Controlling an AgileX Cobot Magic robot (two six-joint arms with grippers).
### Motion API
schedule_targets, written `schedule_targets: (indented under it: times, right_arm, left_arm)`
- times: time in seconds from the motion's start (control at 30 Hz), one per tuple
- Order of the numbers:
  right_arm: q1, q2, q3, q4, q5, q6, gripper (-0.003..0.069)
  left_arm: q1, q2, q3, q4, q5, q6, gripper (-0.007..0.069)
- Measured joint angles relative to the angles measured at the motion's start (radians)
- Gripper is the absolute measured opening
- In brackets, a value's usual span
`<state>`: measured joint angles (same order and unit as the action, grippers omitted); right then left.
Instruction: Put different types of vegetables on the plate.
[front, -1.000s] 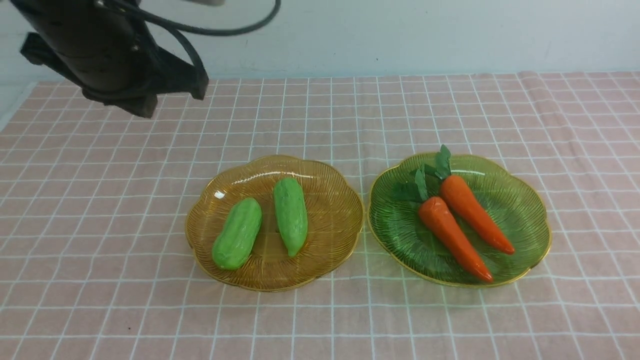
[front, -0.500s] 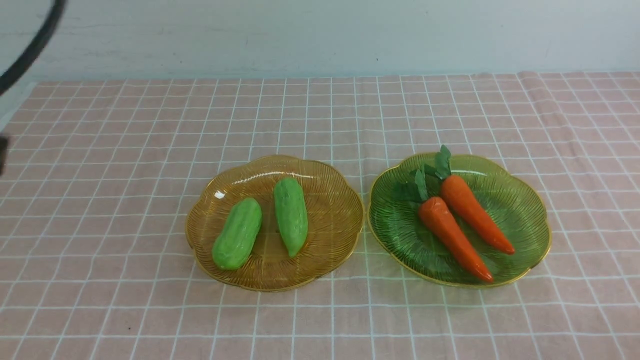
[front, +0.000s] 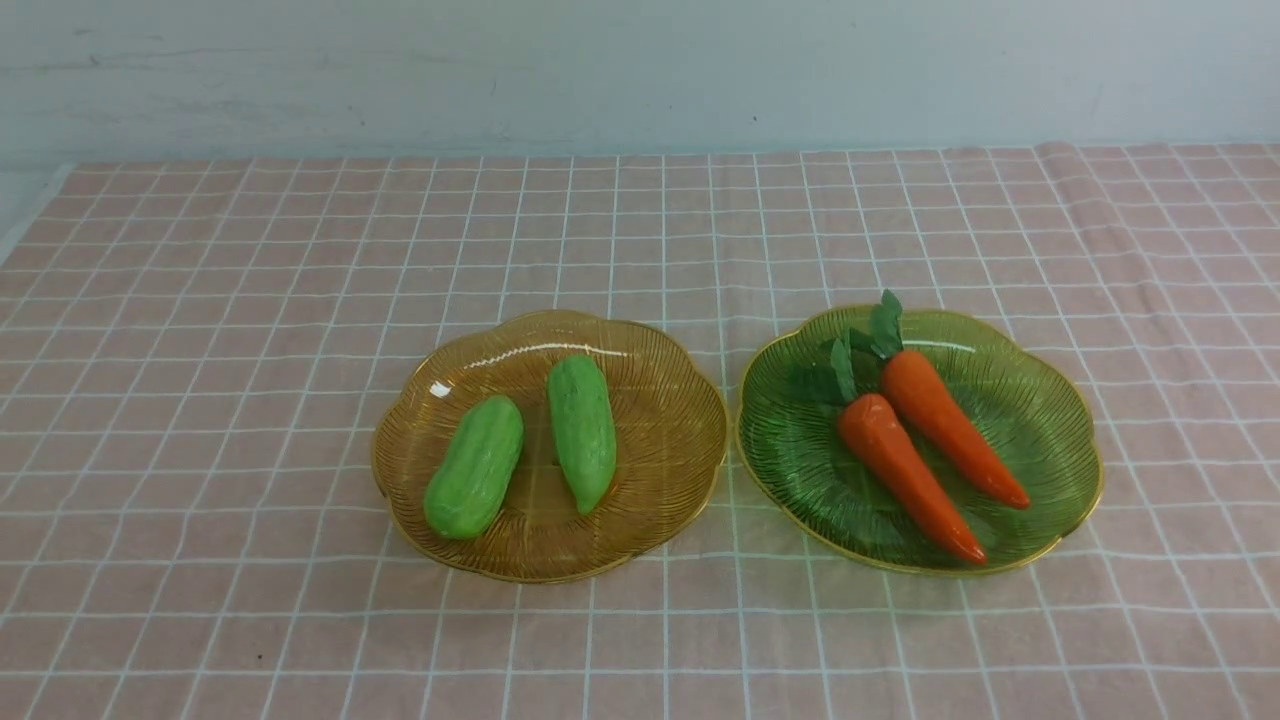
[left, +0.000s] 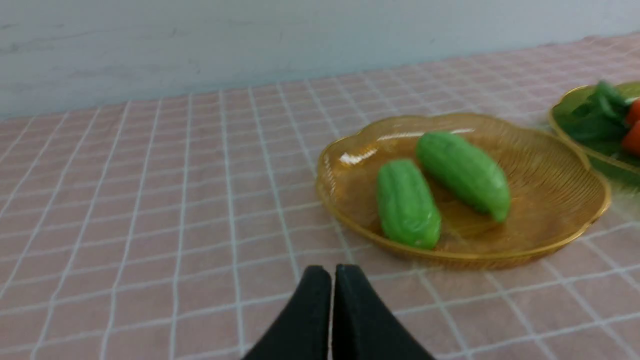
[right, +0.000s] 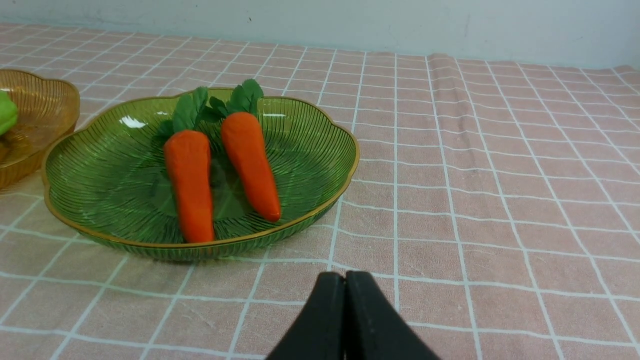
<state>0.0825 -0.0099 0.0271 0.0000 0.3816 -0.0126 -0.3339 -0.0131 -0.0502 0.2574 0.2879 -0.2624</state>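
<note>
Vegetables sit sorted: two gourds (front: 475, 466) on the amber plate (front: 660, 380), two carrots (front: 908, 478) on the green plate (front: 1060, 440). The left arm has pulled out of the front view; left gripper (left: 332, 280) and right gripper (right: 344, 287) are pressed together, empty, so the sorting looks finished.

I find no text, label, brand, number or sign that can be read in any of my views.
</note>
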Motion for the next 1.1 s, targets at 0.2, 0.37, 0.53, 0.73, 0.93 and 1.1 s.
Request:
schedule_targets:
  times: [0.2,0.37,0.53,0.73,0.93,1.1]
  right_arm:
    - [0.000,0.000,0.000,0.000,0.000,0.000,-0.0015]
    - [0.000,0.000,0.000,0.000,0.000,0.000,-0.0015]
    - [0.000,0.000,0.000,0.000,0.000,0.000,-0.0017]
    - [0.000,0.000,0.000,0.000,0.000,0.000,-0.0017]
    - [0.000,0.000,0.000,0.000,0.000,0.000,-0.0017]
    - [0.000,0.000,0.000,0.000,0.000,0.000,-0.0017]
  left_arm:
    - [0.184,0.000,0.021,-0.158,0.096,0.207,-0.0003]
    - [0.306,0.000,0.078,-0.304,0.088,0.397,-0.0003]
    - [0.326,0.000,0.078,-0.321,0.081,0.412,-0.0003]
    - [0.292,0.000,0.078,-0.321,0.093,0.412,-0.0003]
    - [0.291,-0.001,0.078,-0.321,0.093,0.412,-0.0003]
    - [0.291,-0.001,0.078,-0.321,0.094,0.412,-0.0003]
